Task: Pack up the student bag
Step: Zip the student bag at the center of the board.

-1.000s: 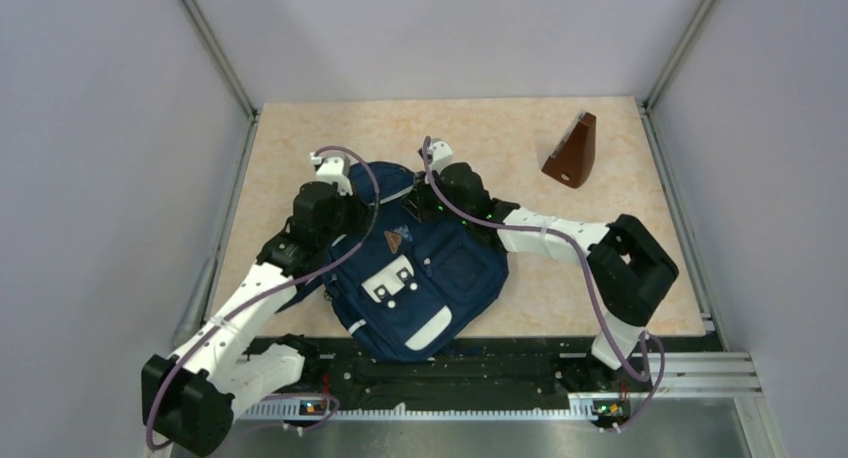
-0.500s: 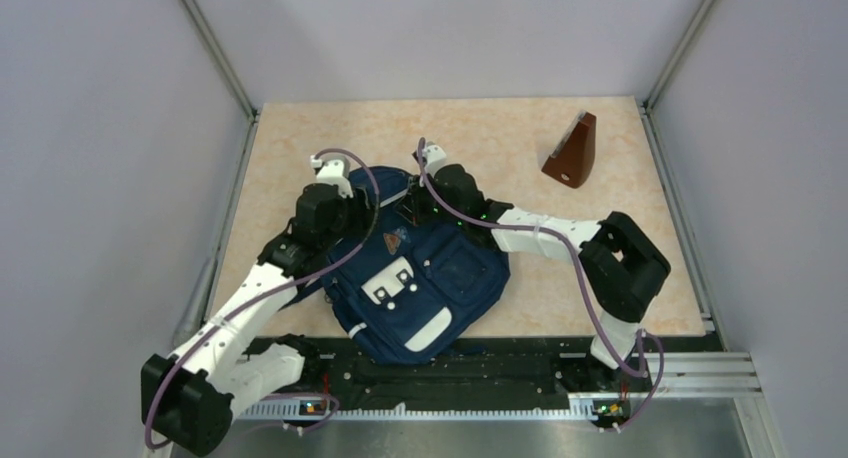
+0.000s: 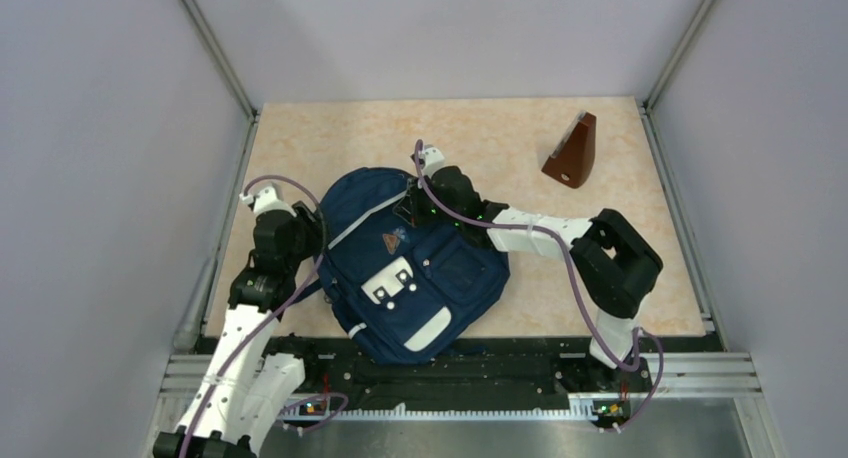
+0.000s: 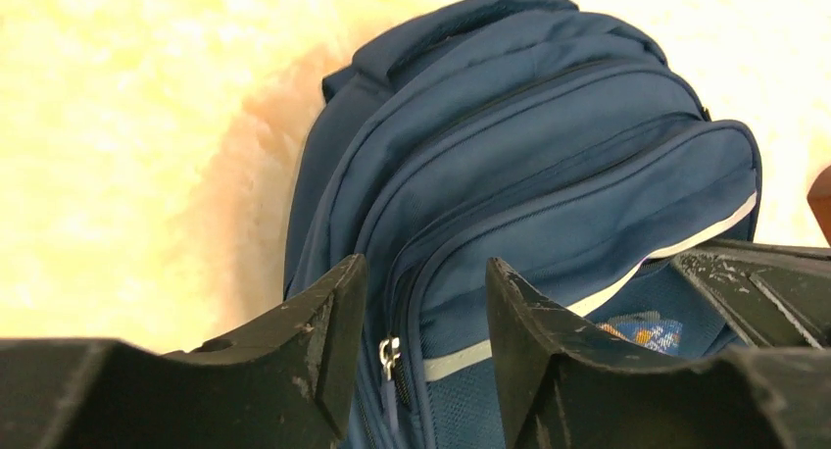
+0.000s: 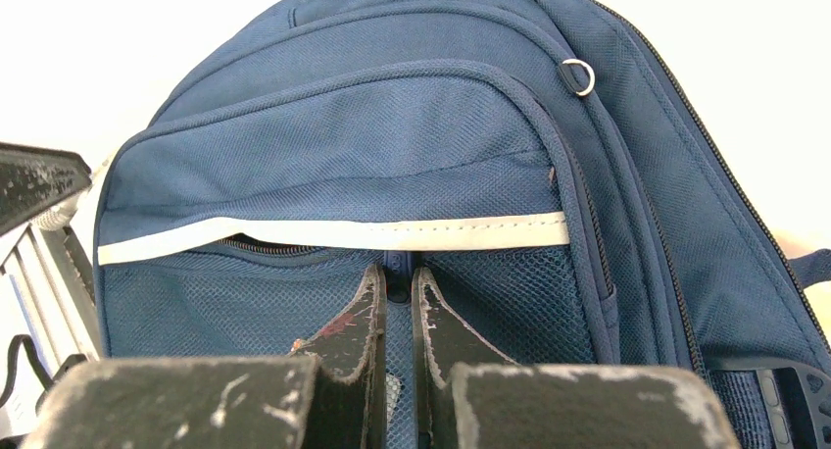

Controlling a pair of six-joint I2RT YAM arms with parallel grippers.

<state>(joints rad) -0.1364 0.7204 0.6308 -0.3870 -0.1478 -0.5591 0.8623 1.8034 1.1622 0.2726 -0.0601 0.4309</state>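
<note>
The student bag (image 3: 420, 268), navy with white trim, lies flat in the middle of the table, its top pointing away from the arms. My left gripper (image 3: 308, 228) stands open just off the bag's left side. In the left wrist view the bag (image 4: 549, 155) fills the middle and right of the frame, and a metal zipper pull (image 4: 390, 354) hangs between the spread fingers (image 4: 333, 317), untouched. My right gripper (image 3: 412, 204) rests on the upper front of the bag. In the right wrist view the right gripper (image 5: 397, 273) is shut on a blue zipper tab (image 5: 397, 290) at the mesh pocket, under the white stripe (image 5: 333, 235).
A brown wedge-shaped object (image 3: 572, 151) stands at the back right of the table, apart from the bag. Metal frame rails (image 3: 220, 228) border the table left and right. The black mounting rail (image 3: 450, 373) runs along the near edge.
My left gripper has opened and its arm has pulled back to the left, off the bag's top. The right gripper stays shut at nearly the same spot.
</note>
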